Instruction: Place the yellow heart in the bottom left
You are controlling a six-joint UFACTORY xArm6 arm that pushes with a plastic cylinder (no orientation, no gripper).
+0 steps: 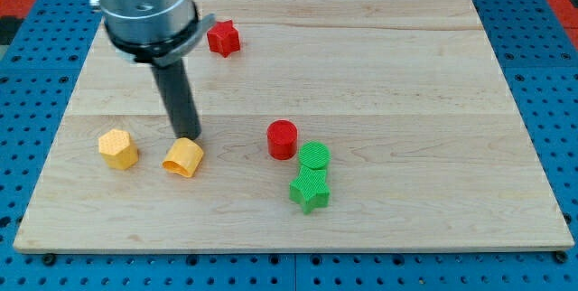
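The yellow heart (183, 157) lies on the wooden board (388, 65), left of centre and in the lower half. My tip (188, 136) is right at the heart's upper edge, on the side toward the view's top, touching it or nearly so. The dark rod rises from there to the grey arm body at the view's top left.
A yellow hexagon (118, 149) lies to the left of the heart. A red star (223, 38) is near the top left. A red cylinder (283, 139), a green cylinder (314, 157) and a green star (310, 190) cluster to the right of the heart.
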